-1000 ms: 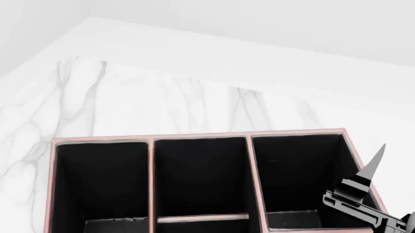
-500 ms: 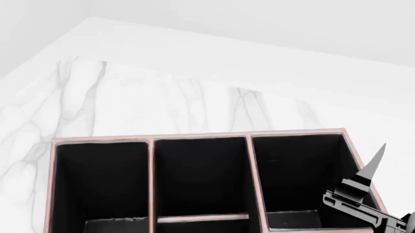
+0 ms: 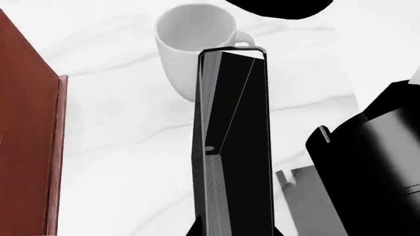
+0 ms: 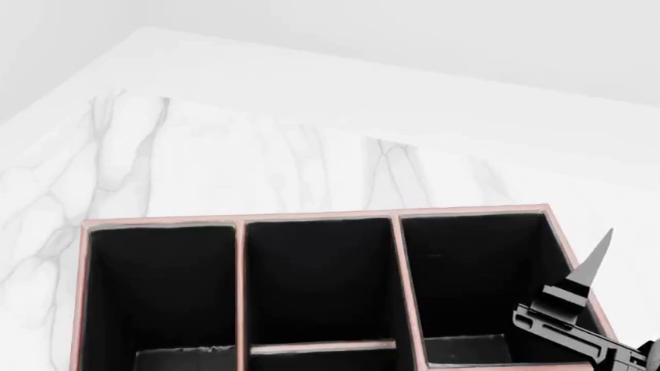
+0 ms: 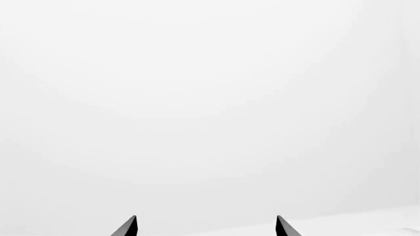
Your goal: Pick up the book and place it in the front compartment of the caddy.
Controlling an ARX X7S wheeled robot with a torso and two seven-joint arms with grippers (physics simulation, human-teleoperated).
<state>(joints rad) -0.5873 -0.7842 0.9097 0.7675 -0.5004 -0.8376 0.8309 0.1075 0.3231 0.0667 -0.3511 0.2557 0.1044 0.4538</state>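
Observation:
The black book with white page edges stands on end in the left wrist view, just in front of the white mug. My left gripper is shut on the book, one fingertip against each side. The caddy's reddish-brown outer wall is beside it. In the head view the caddy shows three black cells, and the front compartment is on the near side of the middle one's pale cross divider. My right gripper is open and empty over the caddy's right edge, and it faces bare white. The book and left gripper are out of the head view.
The white marble table runs beyond the caddy to a far edge. A large black rounded shape stands close beside the book in the left wrist view. The mug's handle points away from the caddy.

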